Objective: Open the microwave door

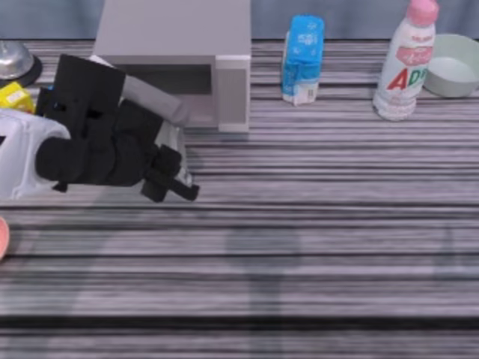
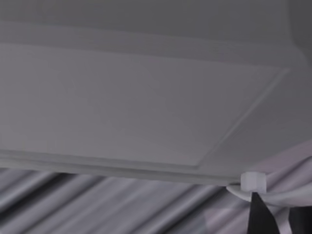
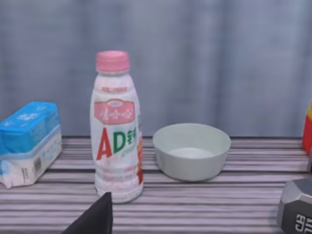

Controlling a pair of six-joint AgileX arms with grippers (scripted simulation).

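Standing at the table's [image 1: 314, 224] back left: boxy grey microwave [image 1: 179, 30], cavity showing. Swinging out leftward, flat door [image 1: 153, 96] half hidden under left gripper [image 1: 176, 183]; finger spread impossible to tell. Lying open ahead, wide striped tabletop. Sitting rightward: blue carton [image 1: 302, 60], pink-capped bottle [image 1: 404, 63], round bowl [image 1: 453, 66].

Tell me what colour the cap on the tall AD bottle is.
Pink; the bottle cap shows best in the right wrist view.
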